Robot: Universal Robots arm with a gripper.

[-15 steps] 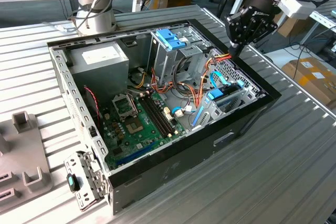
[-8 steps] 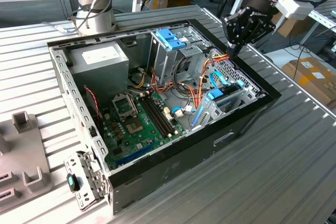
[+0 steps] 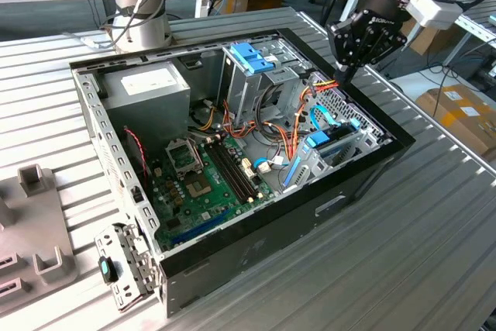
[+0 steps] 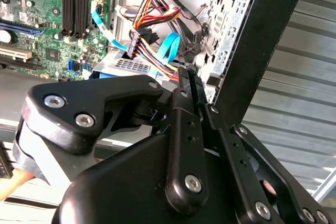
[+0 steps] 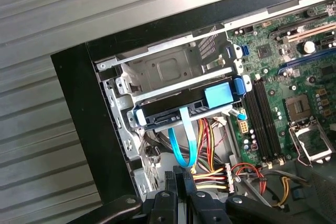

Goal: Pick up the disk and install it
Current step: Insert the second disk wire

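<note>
Jaws first: you have the black gripper (image 3: 358, 56) with its two fingers nearly closed, seemingly on some power cables, hanging above the far corner of the open black desktop computer case (image 3: 256, 246), toward the exterior view's right. In both wrist views the nearly closed fingertips meet a bundle of yellow, red and black power cables (image 5: 207, 174).

Your disk (image 5: 173, 113), the flat dark drive edged by a light-blue plastic carrier rail, already sits inside a grey metal drive bay (image 5: 168, 72) against the case's side wall. It lies level in the bay's lower slot, with a light-blue flat data cable (image 5: 184, 140) running from its end toward the gripper. The slot above it holds no drive. Judging from that seating, the bay's rails carry the disk, which would explain why the gripper can hang free of it.

The case lies on its side on the ribbed grey metal surface (image 3: 434, 222), side panel off. It also holds a green motherboard (image 3: 205, 187), a silver power supply box (image 3: 147, 87) and a tall metal cage topped with a blue latch (image 3: 252, 57).
</note>
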